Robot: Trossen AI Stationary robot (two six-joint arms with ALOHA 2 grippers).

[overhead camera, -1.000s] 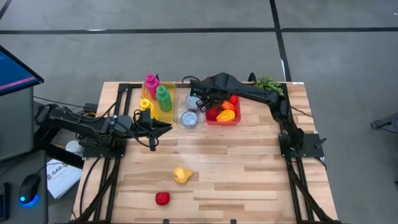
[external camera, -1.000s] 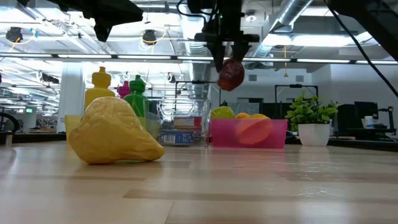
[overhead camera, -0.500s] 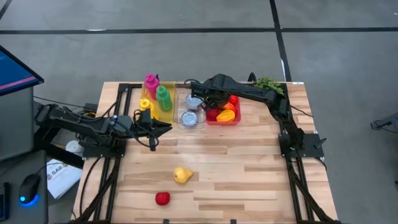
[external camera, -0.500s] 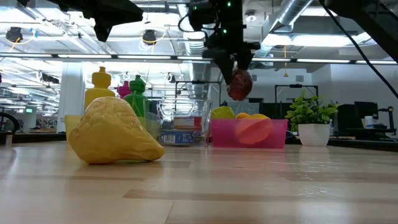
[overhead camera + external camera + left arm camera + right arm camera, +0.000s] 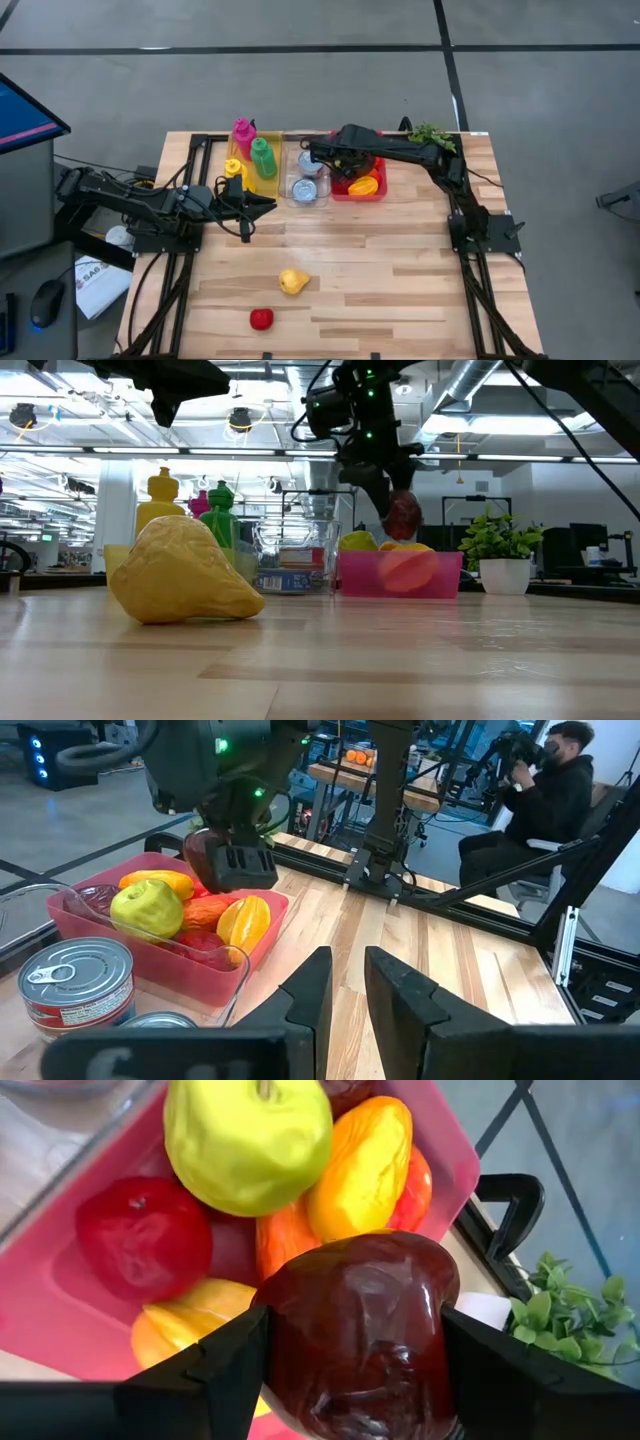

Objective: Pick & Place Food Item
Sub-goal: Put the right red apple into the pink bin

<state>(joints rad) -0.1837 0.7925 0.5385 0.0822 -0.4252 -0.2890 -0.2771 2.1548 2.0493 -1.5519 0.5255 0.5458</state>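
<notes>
My right gripper (image 5: 343,163) is shut on a dark red, glossy fruit (image 5: 360,1320), which hangs over the red bin (image 5: 380,190) of toy fruit near the table's far edge. The low view shows the fruit (image 5: 403,515) just above the bin (image 5: 400,573). The left wrist view shows the fruit (image 5: 203,858) to the right of the bin's green apple (image 5: 147,908). My left gripper (image 5: 268,206) waits left of the table's centre, its fingers close together. A yellow pear-like piece (image 5: 293,281) and a small red piece (image 5: 261,318) lie on the table near its near edge. My right gripper pinches the dark red fruit between its two fingers (image 5: 215,1370), one on each of the fruit's opposite sides (image 5: 285,1330). The fingers come from above, slanting down toward the bin. The fruit is lifted clear, above the fruit lying in the red bin.
A clear bin with cans (image 5: 305,185) stands left of the red bin, and a yellow tray of squeeze bottles (image 5: 252,158) stands left of that. A small green plant (image 5: 432,135) is at the far right corner. A seated person (image 5: 550,800) is beyond the table.
My right gripper has carried the dark red fruit from above the clear bin's edge toward the table's right, over the red bin. It has come down and tipped on the way. The fruit now hangs lower, just above the bin's contents.
</notes>
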